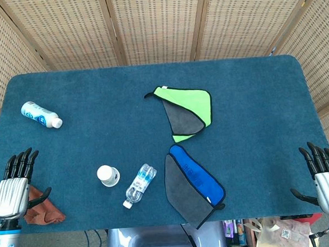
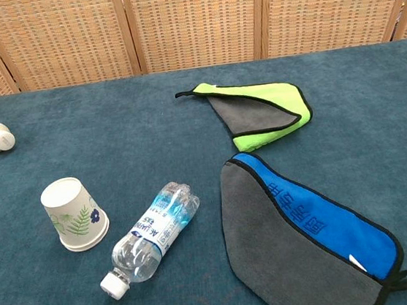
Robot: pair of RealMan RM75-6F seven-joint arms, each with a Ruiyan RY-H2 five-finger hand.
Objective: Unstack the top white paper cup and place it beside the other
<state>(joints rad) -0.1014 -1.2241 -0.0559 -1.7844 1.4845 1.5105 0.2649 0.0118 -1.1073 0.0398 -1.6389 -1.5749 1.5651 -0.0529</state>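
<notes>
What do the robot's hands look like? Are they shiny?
Yes, partly. The left hand and right hand each have a shiny, ribbed silver back with slim black fingers. Below the left one, a grey-blue wrist shows. Dark cables show by the right wrist.

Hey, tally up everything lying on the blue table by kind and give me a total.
Paper cups: 1, an upside-down white paper cup with a leaf print; any second cup nested in it doesn't show.
Bottles: 2, a clear plastic water bottle and a white bottle with a blue label.
Cloths: 3, a green-and-grey folded cloth, a blue-and-grey folded cloth and a crumpled brown cloth.
Total: 6.
</notes>
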